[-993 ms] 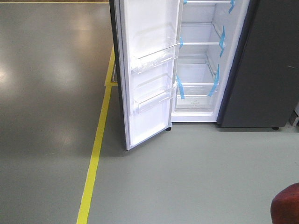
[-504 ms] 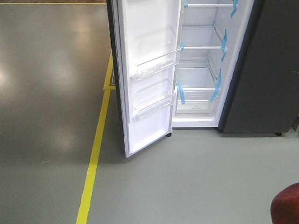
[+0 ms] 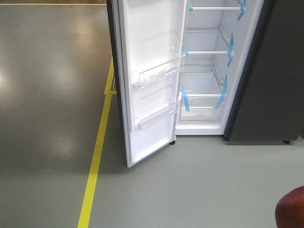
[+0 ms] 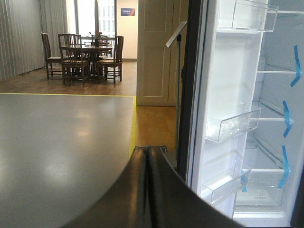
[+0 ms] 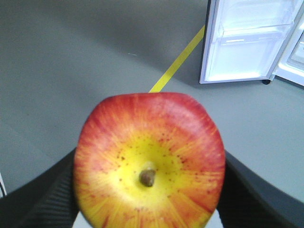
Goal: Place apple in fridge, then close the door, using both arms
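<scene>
The fridge stands open ahead, white inside with clear shelves and blue tape strips, dark grey outside. Its door is swung wide to the left, with clear bins on its white inner face. The red and yellow apple fills the right wrist view, and my right gripper is shut on it, a black finger on each side. In the front view only the apple's red edge shows, at the bottom right corner. My left gripper is shut with nothing in it, left of the door.
A yellow floor line runs along the grey floor left of the door. Far off in the left wrist view are a dining table with chairs, a wooden floor and a beige cabinet.
The fridge and door have grown slightly and slid down in the front view, so the base has come closer. The apple's edge stays in the same corner.
</scene>
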Tool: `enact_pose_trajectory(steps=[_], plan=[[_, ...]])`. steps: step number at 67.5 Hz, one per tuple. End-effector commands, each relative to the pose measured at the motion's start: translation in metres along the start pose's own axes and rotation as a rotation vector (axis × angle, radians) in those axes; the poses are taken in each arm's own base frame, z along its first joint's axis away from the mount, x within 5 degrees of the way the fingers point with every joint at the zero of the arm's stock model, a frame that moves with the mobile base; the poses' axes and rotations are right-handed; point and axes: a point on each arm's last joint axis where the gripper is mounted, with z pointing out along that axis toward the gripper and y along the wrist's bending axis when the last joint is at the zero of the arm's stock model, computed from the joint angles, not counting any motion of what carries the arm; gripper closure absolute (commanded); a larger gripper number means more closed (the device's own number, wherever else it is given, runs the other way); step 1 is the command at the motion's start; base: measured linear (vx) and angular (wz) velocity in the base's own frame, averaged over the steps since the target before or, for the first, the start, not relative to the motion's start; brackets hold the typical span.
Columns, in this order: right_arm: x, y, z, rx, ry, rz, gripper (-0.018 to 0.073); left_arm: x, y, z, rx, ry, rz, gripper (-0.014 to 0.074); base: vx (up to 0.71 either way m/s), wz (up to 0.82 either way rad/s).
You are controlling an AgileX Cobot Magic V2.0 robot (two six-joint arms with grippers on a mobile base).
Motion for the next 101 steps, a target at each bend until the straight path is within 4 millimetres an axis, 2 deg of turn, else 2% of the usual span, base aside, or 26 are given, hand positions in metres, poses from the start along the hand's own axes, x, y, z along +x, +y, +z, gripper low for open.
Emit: enact_pose_trajectory(steps=[1,101], plan=[[-0.011,0.0013,-0.0043,-0.005,-0.081,-0.006,0.0363,0.0004,0.0009,-0.0007,-0.003,-0.067,-0.015,0.0602,0.1,0.0],[-0.011,0.0013,-0.0043,-0.005,-0.081,-0.006,0.0363,0.0004,0.0009,-0.0007,-0.003,-0.067,-0.015,0.0602,0.1,0.0]])
